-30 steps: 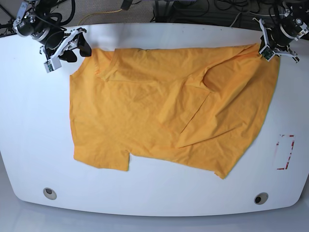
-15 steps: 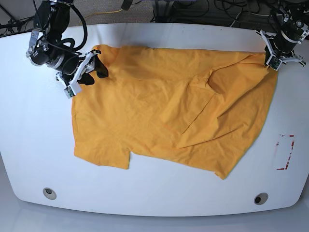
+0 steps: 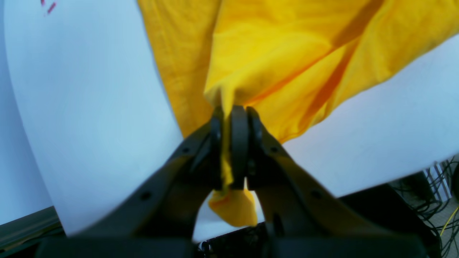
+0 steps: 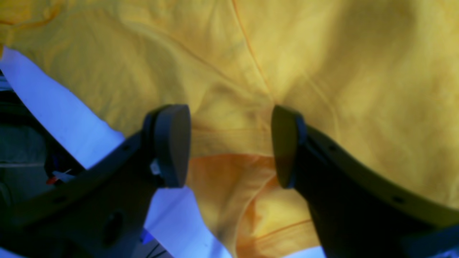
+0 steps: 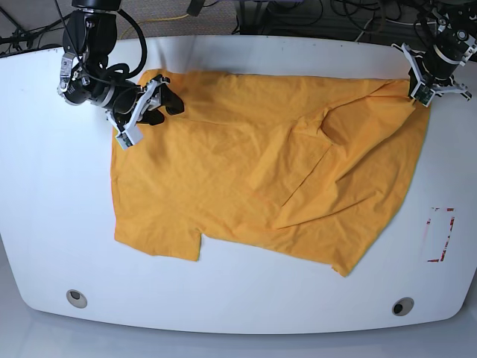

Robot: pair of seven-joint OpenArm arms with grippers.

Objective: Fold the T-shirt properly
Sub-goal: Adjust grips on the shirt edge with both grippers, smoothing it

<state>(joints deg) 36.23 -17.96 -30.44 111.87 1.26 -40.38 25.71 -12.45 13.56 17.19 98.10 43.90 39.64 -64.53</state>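
On the white table (image 5: pixel 45 216), your orange-yellow T-shirt (image 5: pixel 246 171) lies spread but rumpled, with a large flap folded over its middle. At the table's far corner your left hand (image 3: pixel 232 122) is clamped tight on a bunched corner of the cloth, and a small tail of fabric hangs out below the closed fingers. Your right hand (image 4: pixel 229 143) sits over the opposite far corner of the shirt, its fingers spread wide apart with nothing held; a seam and a hemmed edge show between the pads (image 4: pixel 172 143). Red marks (image 5: pixel 440 235) sit near the table's edge, well in front of the left arm.
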